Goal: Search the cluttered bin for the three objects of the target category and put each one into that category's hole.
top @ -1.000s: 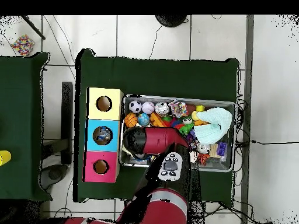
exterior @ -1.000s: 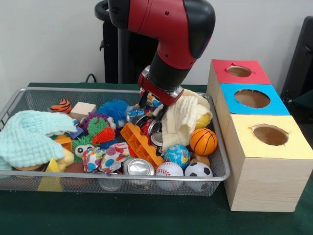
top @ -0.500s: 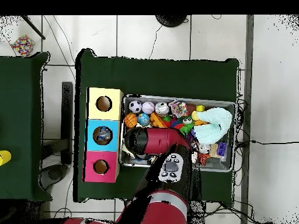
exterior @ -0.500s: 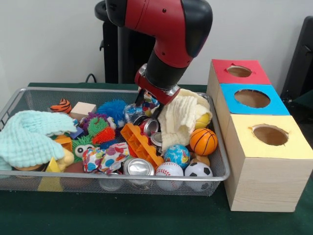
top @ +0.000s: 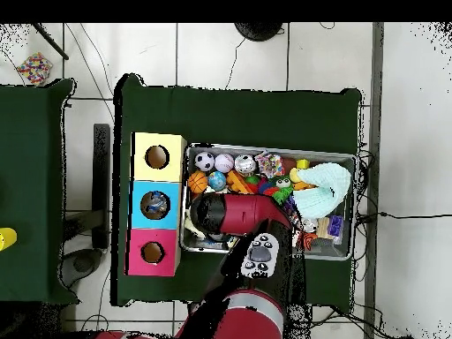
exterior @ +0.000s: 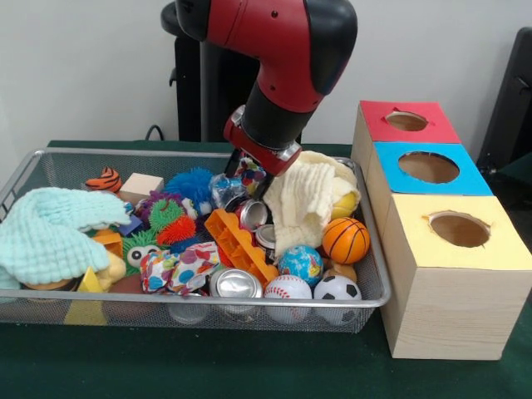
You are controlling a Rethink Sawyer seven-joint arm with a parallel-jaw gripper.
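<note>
The wire mesh bin (exterior: 50, 155) is packed with toys, balls, cans and cloths. My gripper (exterior: 248, 173) hangs over the bin's middle back, just above the pile. Its dark fingers are open around a small colourful patterned object (exterior: 253, 174) in the clutter. Below it lie a crushed bluish can (exterior: 224, 190) and a red can (exterior: 253, 214). A silver can (exterior: 237, 284) rests at the front. To the right stand the red box (exterior: 407, 122), blue box (exterior: 428, 168) and yellow box (exterior: 459, 230), each with a round hole. In the overhead view the arm (top: 234, 214) hides the gripper.
A cream cloth (exterior: 312, 195) drapes right beside the gripper. A mint cloth (exterior: 50, 233) fills the bin's left end. A basketball (exterior: 346, 240), globe ball (exterior: 300, 263), baseball (exterior: 288, 291) and soccer ball (exterior: 337, 291) sit front right. An orange block (exterior: 239, 245) lies mid-bin.
The gripper has risen slightly and shifted left. The rest of the bin looks the same.
</note>
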